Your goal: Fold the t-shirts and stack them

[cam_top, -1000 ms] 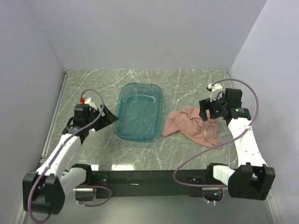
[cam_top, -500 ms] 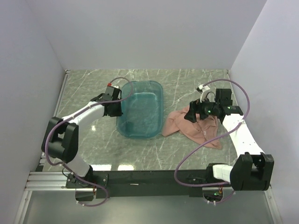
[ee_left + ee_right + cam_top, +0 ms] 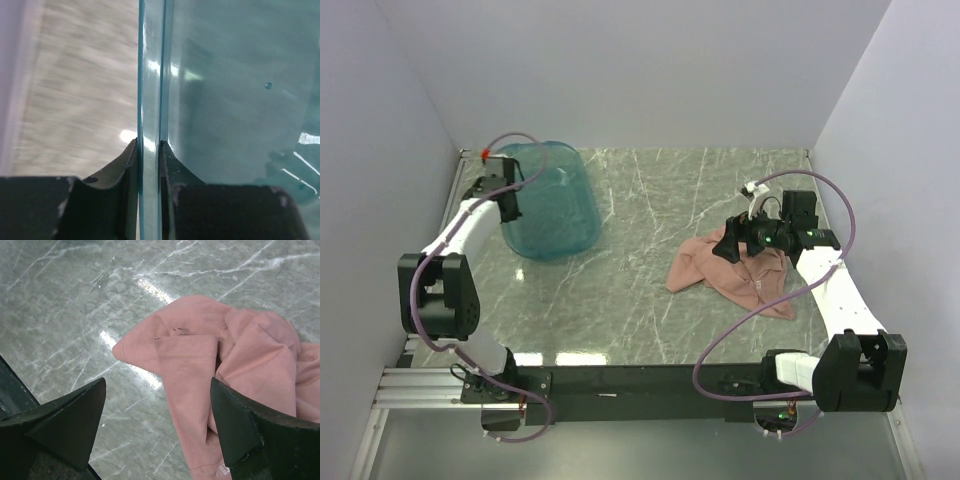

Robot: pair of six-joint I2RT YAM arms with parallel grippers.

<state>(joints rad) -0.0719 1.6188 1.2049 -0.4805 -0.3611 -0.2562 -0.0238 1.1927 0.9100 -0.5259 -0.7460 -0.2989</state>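
The t-shirt (image 3: 725, 275) lies crumpled on the table (image 3: 650, 190), right of centre. Its long axis runs left to right and slants toward the near-right corner. The narrower end points left toward the table's middle, and the broader end reaches toward the right arm's base.

Bare marble lies left of it and on its far side. The right wall stands near its right end.

The cloth is dusty pink, bunched into soft folds. In the right wrist view a stitched hem (image 3: 185, 345) is turned over at the left lobe of the t-shirt (image 3: 250, 360), and a trace of small white print shows at the lower edge.

The right end effector (image 3: 728, 245) hangs over the shirt's far side, its fingers (image 3: 65, 420) spread wide with nothing between them.

Well apart, in the far-left part of the table, the left end effector (image 3: 505, 200) is clamped on the rim of the translucent teal tub (image 3: 552, 205). In the left wrist view the thin tub wall (image 3: 150, 75) passes between both pads (image 3: 131, 160).
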